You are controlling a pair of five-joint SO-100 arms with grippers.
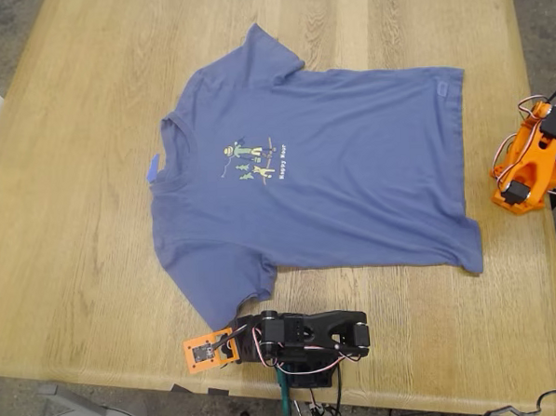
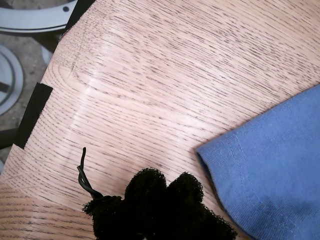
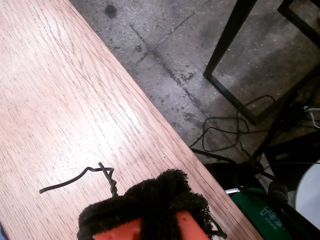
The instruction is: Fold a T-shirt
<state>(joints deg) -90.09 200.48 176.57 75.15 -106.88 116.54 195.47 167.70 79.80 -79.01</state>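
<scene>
The slate-blue T-shirt [image 1: 351, 185] lies spread flat, chest up, on the wooden table [image 1: 65, 228], with its collar toward the exterior view's left and its hem toward the right. Its green-and-yellow print [image 1: 257, 159] faces up. My first gripper [image 1: 209, 349] rests at the table's near edge, just below the near sleeve, with its black foam-padded tips [image 2: 162, 200] closed and empty. The sleeve corner [image 2: 270, 170] lies close beside them. My second gripper [image 1: 512, 192] sits folded at the table's right edge, beyond the hem, with its foam tips [image 3: 150, 210] closed and empty.
A small light-blue scrap of tape [image 1: 153, 168] lies at the collar. Black tape [image 2: 31, 115] marks the table corner near my first gripper. The table edge runs close past my second gripper, with cables [image 3: 225, 135] and a black metal frame [image 3: 235, 45] on the floor beyond.
</scene>
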